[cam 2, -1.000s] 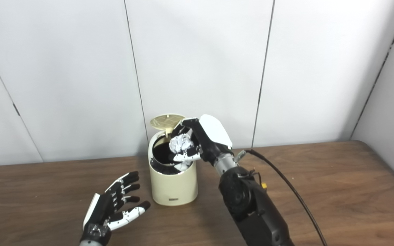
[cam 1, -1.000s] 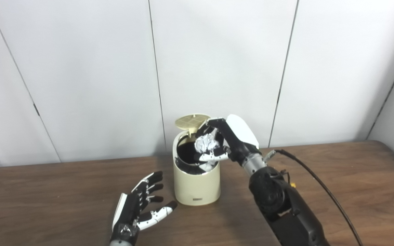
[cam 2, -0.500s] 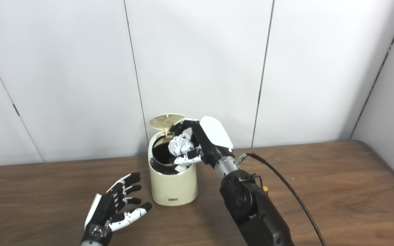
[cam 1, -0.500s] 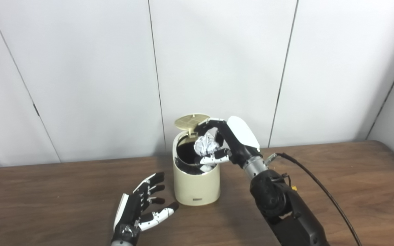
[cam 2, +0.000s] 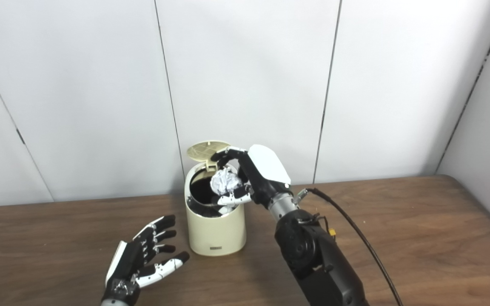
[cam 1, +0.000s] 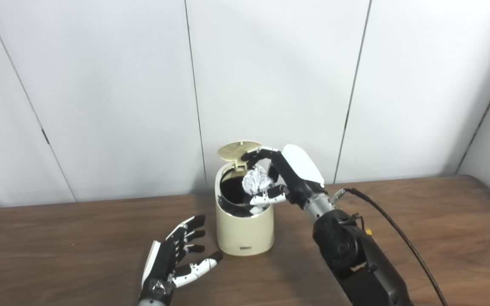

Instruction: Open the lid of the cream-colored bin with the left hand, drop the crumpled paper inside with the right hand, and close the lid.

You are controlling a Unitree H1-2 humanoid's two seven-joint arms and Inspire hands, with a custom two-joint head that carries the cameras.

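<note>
- The table (cam 1: 58,238) is seen to carry the bin (cam 1: 245,225), which is taken here as the landmark; it stands upright near the back edge, with its mouth facing straight up.
- The right arm (cam 1: 351,259) is brought in from the bin's right, rising from the front edge to the bin's top.
- The lid (cam 1: 239,149) is found already raised, tipped back at the bin's rear rim, so the dark mouth is left clear at the front and middle.
- The left hand (cam 1: 172,261) is laid low by the table just left of and in front of the bin, fingers spread, nothing held; of the two hands it is the one judged nearer the bin's base, yet well below the lid.
- The right hand (cam 1: 281,178) is held over the bin's right rim, fingers opened away from the paper, which still rests in the hand by the thumb.
- The paper (cam 1: 257,180) is kept directly above the mouth, toward its right side, at about rim height and not yet inside.
- The coming move is judged to turn on this: the mouth lies straight below the paper, so release alone should suffice.
</note>
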